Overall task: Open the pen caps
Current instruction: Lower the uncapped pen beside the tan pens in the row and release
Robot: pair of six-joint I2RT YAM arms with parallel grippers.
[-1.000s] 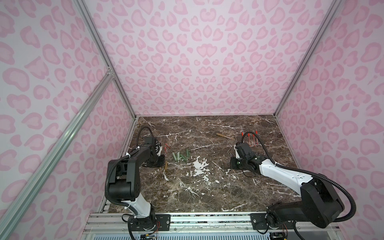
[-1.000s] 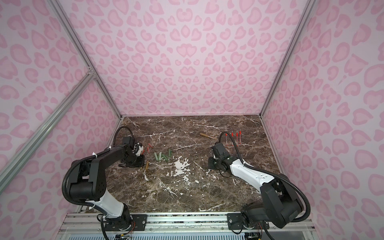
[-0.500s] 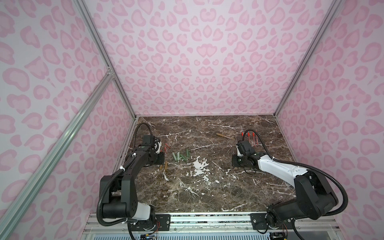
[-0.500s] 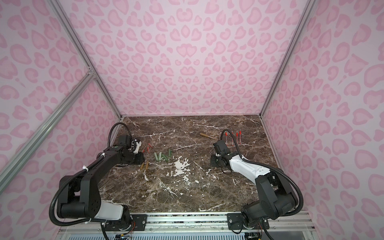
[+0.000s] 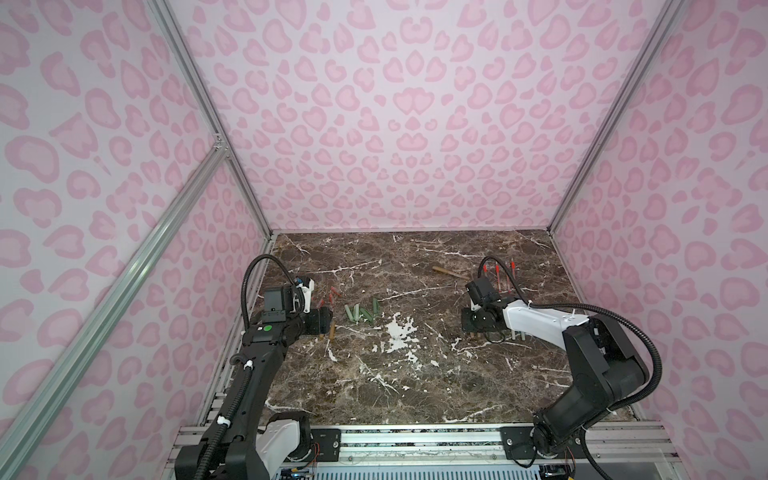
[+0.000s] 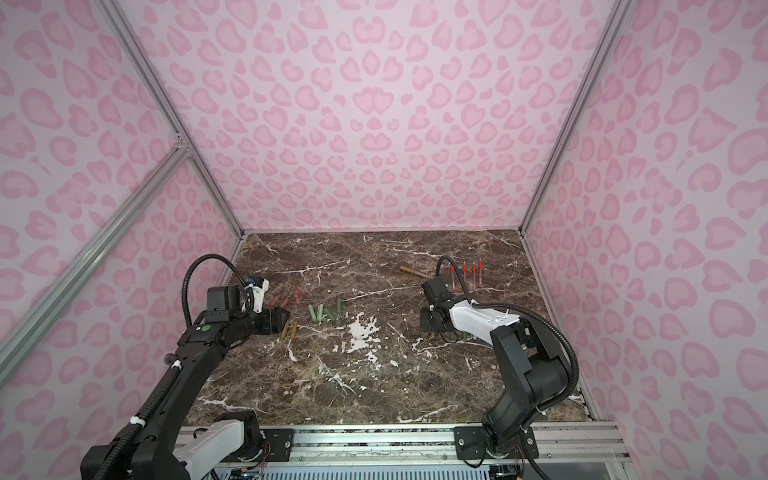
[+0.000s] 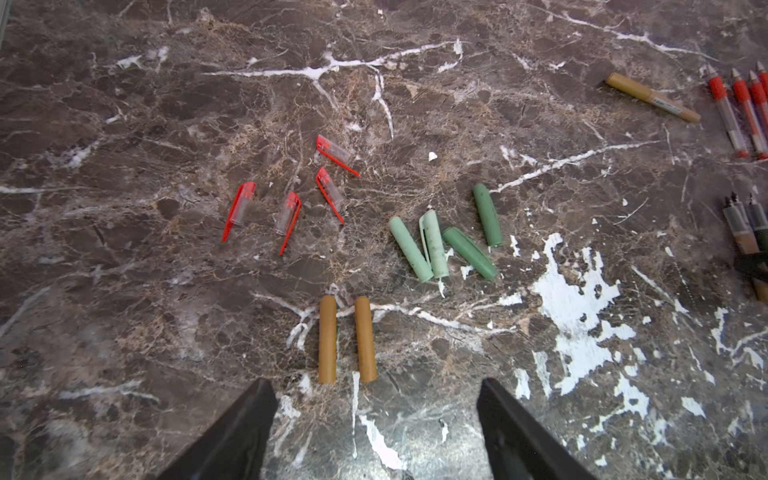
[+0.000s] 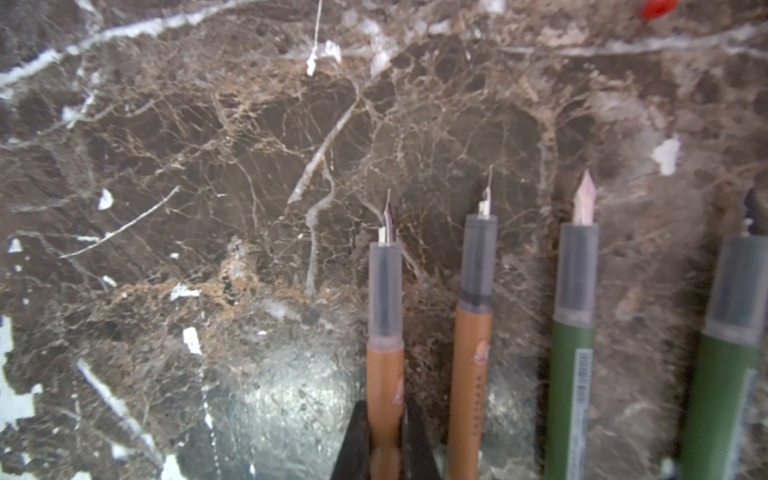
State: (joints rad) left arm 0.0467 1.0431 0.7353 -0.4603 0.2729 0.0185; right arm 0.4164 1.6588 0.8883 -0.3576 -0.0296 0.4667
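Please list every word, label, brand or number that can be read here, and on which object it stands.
Nothing can be read.
Too blurred: small mark on the held brown pen in the right gripper.
Too blurred: logo and letters on the free brown pen.
Too blurred: white label on the green pen.
Too small: label on the capped tan pen.
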